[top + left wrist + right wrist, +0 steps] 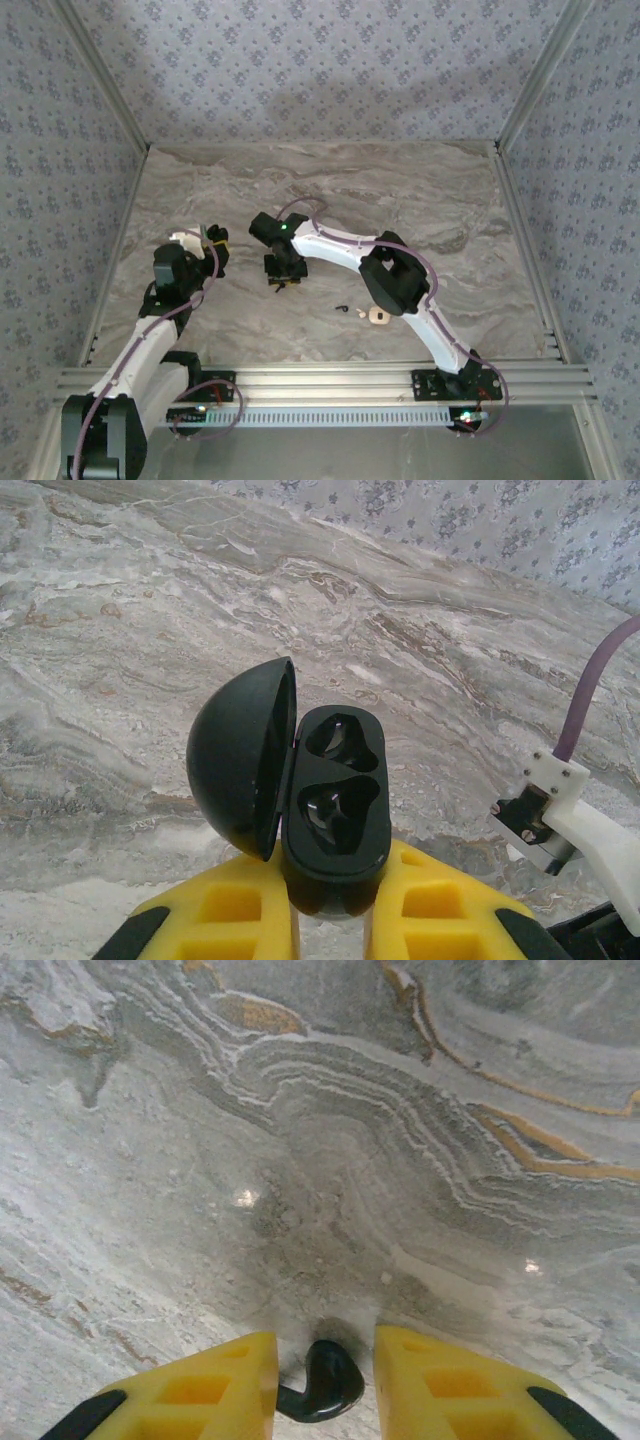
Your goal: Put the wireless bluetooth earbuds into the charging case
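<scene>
In the left wrist view, my left gripper (pixel 331 885) is shut on the lower end of a black charging case (pixel 337 825). The case's domed lid (pixel 240 755) hangs open to the left, and both moulded wells are empty. From above, that gripper (pixel 214 246) is at the left of the table. My right gripper (pixel 325 1360) is low over the marble, jaws apart around a glossy black earbud (pixel 328 1380) lying on the surface. The earbud's stem touches the left finger (pixel 215 1385), and a gap shows at the right finger. A second small black earbud (pixel 342 308) lies farther right.
A small pale beige object (pixel 378 317) lies just right of the loose earbud, under the right arm's elbow (pixel 395 280). From above, the right gripper (pixel 283 278) is close to the left gripper. Patterned walls enclose the marble table (pixel 400 190), with an aluminium rail (pixel 330 380) in front.
</scene>
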{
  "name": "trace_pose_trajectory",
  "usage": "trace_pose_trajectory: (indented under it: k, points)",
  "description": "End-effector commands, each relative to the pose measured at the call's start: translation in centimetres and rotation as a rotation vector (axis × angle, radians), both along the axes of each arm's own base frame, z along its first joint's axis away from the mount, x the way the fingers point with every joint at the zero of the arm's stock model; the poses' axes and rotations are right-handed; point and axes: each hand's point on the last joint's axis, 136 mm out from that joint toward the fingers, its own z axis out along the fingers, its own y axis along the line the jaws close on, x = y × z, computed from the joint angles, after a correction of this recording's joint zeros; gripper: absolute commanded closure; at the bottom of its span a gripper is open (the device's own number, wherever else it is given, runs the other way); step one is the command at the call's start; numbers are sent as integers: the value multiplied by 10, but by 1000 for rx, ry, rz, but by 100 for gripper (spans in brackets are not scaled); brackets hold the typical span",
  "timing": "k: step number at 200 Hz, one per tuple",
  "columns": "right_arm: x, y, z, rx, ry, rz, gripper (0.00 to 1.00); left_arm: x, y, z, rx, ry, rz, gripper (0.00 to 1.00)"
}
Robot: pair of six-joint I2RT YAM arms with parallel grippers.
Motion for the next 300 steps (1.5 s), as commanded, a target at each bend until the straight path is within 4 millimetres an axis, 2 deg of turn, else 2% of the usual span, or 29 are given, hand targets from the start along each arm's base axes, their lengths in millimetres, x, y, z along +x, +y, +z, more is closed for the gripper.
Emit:
trace_pose_trajectory:
  k: [1,64,115,221,270,300]
  points:
    - [-22,6,-7,12,38,0,69,2,1,14,-11,-55,2,86]
    - [-20,4,-2,75,9,-45,72,2,-1,15,-16,-56,-8,86]
    - [-13,-5,3,115,-37,-75,74,1,-4,14,-19,-51,-25,86]
    - [0,-23,17,186,-165,-93,74,2,-21,16,-55,-57,-117,87]
    - [-8,-14,23,209,-157,-81,74,2,-20,14,-47,-50,-113,87]
    - [-8,-16,26,201,-165,-60,74,2,-20,13,-47,-49,-114,87]
